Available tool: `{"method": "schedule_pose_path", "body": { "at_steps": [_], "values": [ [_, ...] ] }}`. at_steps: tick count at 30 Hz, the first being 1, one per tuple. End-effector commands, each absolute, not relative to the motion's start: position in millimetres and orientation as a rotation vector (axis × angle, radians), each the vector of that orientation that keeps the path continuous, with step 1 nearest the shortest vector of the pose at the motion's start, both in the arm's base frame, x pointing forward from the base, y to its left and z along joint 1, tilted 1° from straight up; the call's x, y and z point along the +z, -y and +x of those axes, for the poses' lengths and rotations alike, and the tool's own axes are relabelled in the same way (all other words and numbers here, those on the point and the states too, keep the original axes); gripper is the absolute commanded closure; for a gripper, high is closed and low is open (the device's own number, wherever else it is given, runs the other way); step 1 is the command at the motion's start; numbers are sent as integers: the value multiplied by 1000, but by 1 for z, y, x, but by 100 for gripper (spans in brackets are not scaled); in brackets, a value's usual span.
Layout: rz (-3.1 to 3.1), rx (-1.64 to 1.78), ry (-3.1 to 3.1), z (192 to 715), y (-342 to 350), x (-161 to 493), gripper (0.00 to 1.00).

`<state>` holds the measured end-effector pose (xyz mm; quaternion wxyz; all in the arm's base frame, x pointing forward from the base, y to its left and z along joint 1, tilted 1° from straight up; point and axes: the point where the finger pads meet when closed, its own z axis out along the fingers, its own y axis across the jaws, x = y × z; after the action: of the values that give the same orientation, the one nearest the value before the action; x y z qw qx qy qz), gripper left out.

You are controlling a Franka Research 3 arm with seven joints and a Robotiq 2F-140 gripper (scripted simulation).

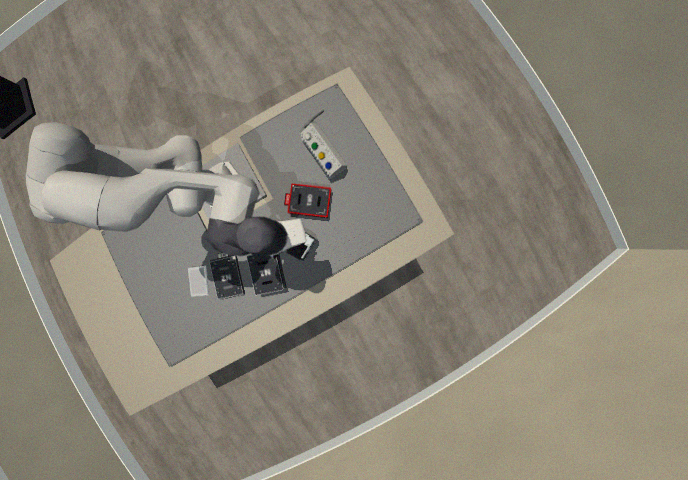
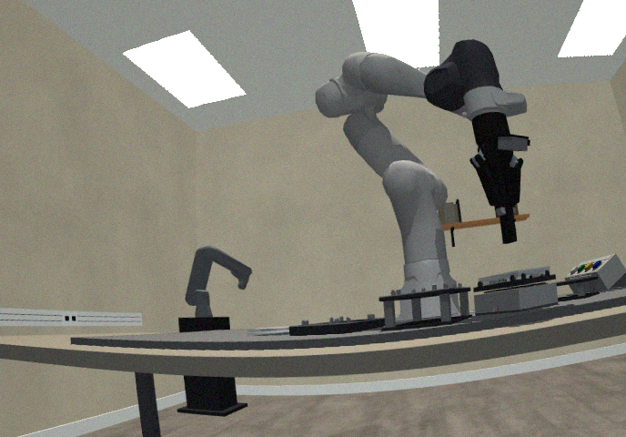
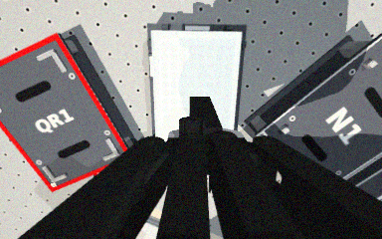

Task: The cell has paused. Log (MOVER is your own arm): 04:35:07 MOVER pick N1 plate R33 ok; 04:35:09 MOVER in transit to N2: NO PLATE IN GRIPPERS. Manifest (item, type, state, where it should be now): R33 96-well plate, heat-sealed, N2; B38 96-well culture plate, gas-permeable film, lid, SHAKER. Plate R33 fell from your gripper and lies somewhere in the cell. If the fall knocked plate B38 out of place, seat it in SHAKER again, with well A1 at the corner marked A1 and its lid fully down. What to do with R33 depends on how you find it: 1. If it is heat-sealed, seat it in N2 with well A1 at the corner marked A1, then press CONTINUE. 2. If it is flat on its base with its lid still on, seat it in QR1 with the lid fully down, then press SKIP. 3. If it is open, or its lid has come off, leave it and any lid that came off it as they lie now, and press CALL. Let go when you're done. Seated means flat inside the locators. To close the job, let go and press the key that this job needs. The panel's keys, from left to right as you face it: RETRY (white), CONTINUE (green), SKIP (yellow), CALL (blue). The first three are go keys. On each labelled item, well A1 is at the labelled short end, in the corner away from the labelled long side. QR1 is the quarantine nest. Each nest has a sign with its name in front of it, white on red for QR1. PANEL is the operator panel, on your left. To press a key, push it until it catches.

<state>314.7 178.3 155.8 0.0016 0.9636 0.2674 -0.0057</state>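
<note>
My gripper (image 3: 199, 113) is shut and empty. It hangs well above the table in the side view (image 2: 508, 237). Right below it a white flat-topped plate (image 3: 195, 75) lies in a dark frame on a raised grey block (image 2: 515, 293); my fingers hide its near end. The red-edged QR1 nest (image 3: 44, 115) is to its left and the N1 nest (image 3: 337, 129) to its right; both are empty. In the top view a second white plate (image 1: 197, 280) lies flat on the mat beside the N2 nest (image 1: 226, 271), which is empty.
The key panel (image 1: 323, 151) with white, green, yellow and blue keys stands at the far side of the mat, beyond QR1 (image 1: 309, 200). A small orange shelf (image 2: 479, 222) sticks out behind the arm. A second small arm (image 2: 210, 278) stands off the table.
</note>
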Motion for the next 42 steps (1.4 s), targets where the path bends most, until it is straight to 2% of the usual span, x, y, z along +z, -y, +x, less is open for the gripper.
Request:
{"method": "schedule_pose_path", "body": {
  "at_steps": [1,13,22,27,33,37,39,42],
  "values": [
    [3028,-22,-830,314,-178,156,90],
    [3031,-22,-820,316,-175,157,90],
    [3060,-17,-717,335,-143,159,90],
    [3095,-10,-557,357,-91,161,90],
    [3133,-2,-286,375,2,164,90],
    [3144,0,-81,372,75,165,90],
    [3144,0,-81,372,75,165,90],
    [3142,0,71,361,128,165,90]
  ]
}}
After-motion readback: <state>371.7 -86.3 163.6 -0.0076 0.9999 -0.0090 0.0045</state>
